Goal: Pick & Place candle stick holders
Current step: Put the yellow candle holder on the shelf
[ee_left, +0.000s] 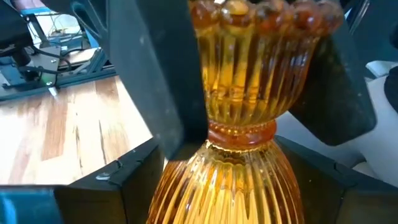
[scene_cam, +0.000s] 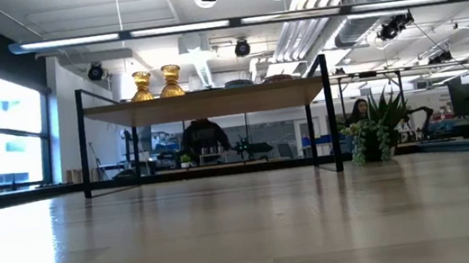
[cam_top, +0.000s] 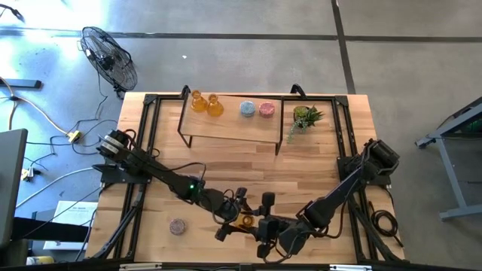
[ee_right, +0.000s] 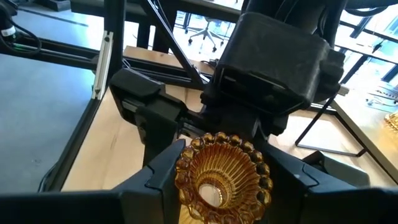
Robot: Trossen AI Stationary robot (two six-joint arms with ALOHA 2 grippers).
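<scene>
An amber-orange ribbed glass holder [cam_top: 246,220] is held by my right gripper above the table's near middle. My left gripper [cam_top: 235,217] comes from the left and is part open around its bulb. My right gripper [cam_top: 260,223] comes from the right and is shut on its narrow waist. Two more amber holders [cam_top: 205,103], a blue-grey one [cam_top: 247,109] and a pink one [cam_top: 266,110] stand on the shelf top [cam_top: 226,124]. A mauve holder [cam_top: 177,226] stands on the table at the near left. My left gripper has the round lower bulb [ee_left: 180,186] between its two fingers, which lie along the holder. The holder is clear of the table, its cup end pointing away from this gripper toward the right arm. My right gripper pinches the narrow waist of the holder between its two fingers [ee_right: 155,177], one on each side. It comes at the open mouth [ee_right: 214,186] end-on, from the table's right.
A black-framed wooden shelf [scene_cam: 204,104] stands at the table's far middle. A small green potted plant [cam_top: 305,117] stands to its right. Black frame rails [cam_top: 143,150] run along the table's left and right sides. A fan [cam_top: 109,56] stands on the floor beyond the table.
</scene>
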